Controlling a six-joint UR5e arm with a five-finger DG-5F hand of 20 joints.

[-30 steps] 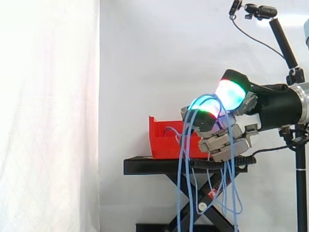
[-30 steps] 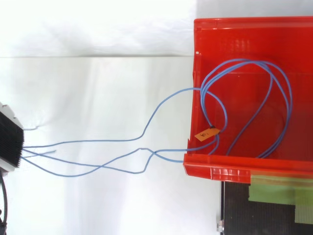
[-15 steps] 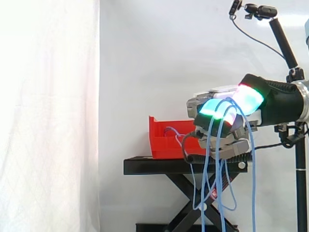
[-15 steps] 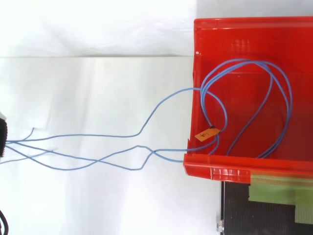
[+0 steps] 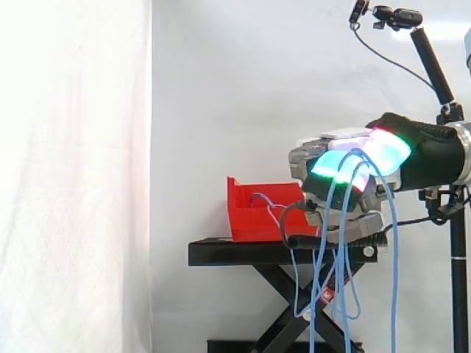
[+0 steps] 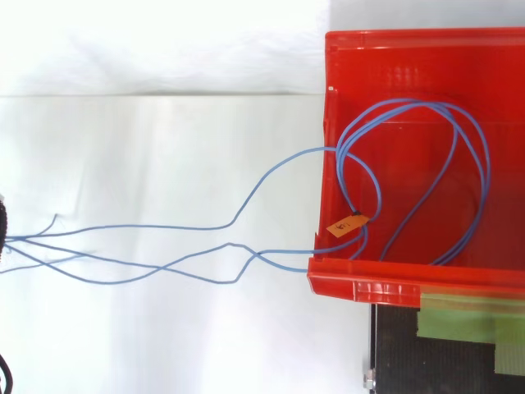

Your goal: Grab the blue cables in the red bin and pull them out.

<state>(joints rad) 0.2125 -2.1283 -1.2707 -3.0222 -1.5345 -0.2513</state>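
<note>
Robot hand (image 5: 346, 165): held up beside the bin, fingers curled round thin blue cables (image 6: 246, 209), which drape over it and hang below. Cables: strands span from the hand to the red plastic bin (image 6: 410, 57), crossing its wall. Loops and a small orange tag (image 6: 345, 223) lie inside. Extraction judged partial: the loops are not yet out.

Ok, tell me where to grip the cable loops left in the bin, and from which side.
Grip the cables by the orange tag, where strands bunch near the bin's left wall in the top view. Come from above: the bin is open-topped and its walls block the sides. The loops lie flat, so probably scoop under them.
</note>
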